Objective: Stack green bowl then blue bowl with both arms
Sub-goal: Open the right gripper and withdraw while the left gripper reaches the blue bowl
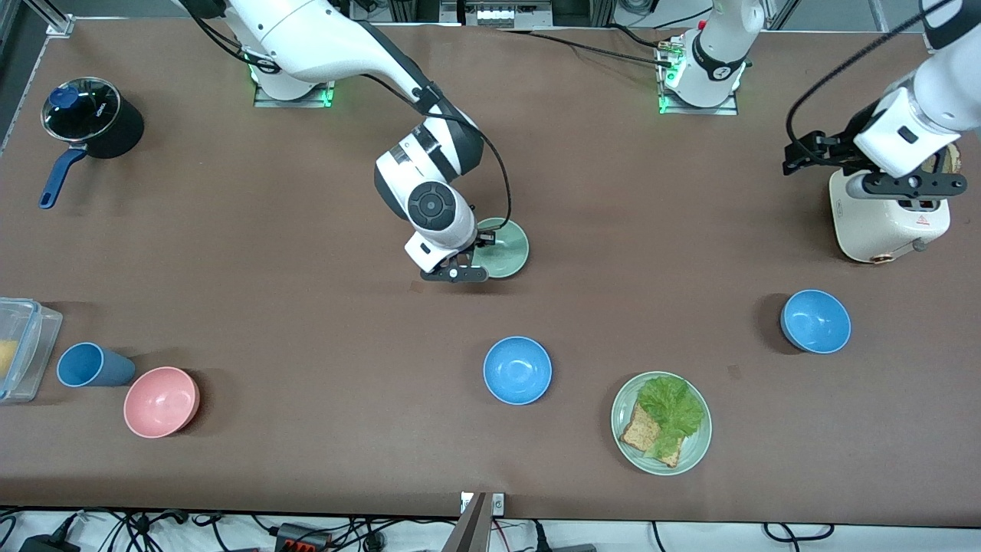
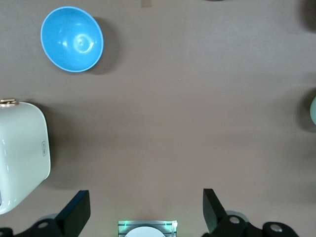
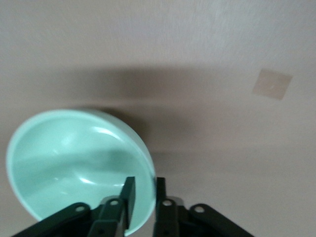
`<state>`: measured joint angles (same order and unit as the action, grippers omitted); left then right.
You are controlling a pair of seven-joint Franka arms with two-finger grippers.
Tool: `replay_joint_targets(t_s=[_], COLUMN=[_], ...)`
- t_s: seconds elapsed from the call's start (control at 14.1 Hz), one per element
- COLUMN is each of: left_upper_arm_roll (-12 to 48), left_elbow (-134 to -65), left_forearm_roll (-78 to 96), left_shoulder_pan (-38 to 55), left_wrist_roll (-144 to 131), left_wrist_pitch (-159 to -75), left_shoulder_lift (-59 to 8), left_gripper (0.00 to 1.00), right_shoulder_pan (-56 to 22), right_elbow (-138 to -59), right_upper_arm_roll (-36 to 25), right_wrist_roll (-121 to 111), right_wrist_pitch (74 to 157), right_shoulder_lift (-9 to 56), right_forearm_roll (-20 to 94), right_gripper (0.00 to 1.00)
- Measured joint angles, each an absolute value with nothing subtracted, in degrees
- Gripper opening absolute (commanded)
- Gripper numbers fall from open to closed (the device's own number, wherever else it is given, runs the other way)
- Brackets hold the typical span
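The green bowl (image 1: 506, 247) is in the middle of the table. My right gripper (image 1: 477, 244) is slightly open at its rim, one finger inside and one outside, as the right wrist view shows for the bowl (image 3: 74, 163) and the gripper (image 3: 144, 195). One blue bowl (image 1: 517, 370) sits nearer the front camera than the green bowl. A second blue bowl (image 1: 815, 320) sits toward the left arm's end and also shows in the left wrist view (image 2: 72, 38). My left gripper (image 1: 912, 184) hangs open and empty over the toaster (image 1: 881, 222); it shows in its own view too (image 2: 143, 212).
A green plate (image 1: 693, 452) with lettuce and bread lies near the front edge. A pink bowl (image 1: 161, 402), blue cup (image 1: 92, 365) and clear container (image 1: 19, 349) stand toward the right arm's end. A lidded black pot (image 1: 92, 119) is at that end's back corner.
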<state>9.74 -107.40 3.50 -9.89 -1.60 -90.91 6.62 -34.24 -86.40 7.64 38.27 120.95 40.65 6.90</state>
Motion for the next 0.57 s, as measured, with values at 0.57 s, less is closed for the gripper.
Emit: replay_joint_targets(t_s=[0.57], left_upper_arm_roll=[9.2], left_elbow=[-106.3], left_forearm_roll=[2.5], left_shoulder_pan=[-24.0], left_wrist_roll=[19.1], left_wrist_pitch=[-104.0], left_shoulder_lift=[-7.5], left_gripper=[1.00], right_shoulder_pan=[-32.0], right_elbow=[-74.2], right_upper_arm_roll=[-5.2], right_wrist_roll=[37.4], right_wrist_pitch=[103.3], right_shoulder_lift=[28.1], right_forearm_roll=[6.8], right_gripper=[1.00])
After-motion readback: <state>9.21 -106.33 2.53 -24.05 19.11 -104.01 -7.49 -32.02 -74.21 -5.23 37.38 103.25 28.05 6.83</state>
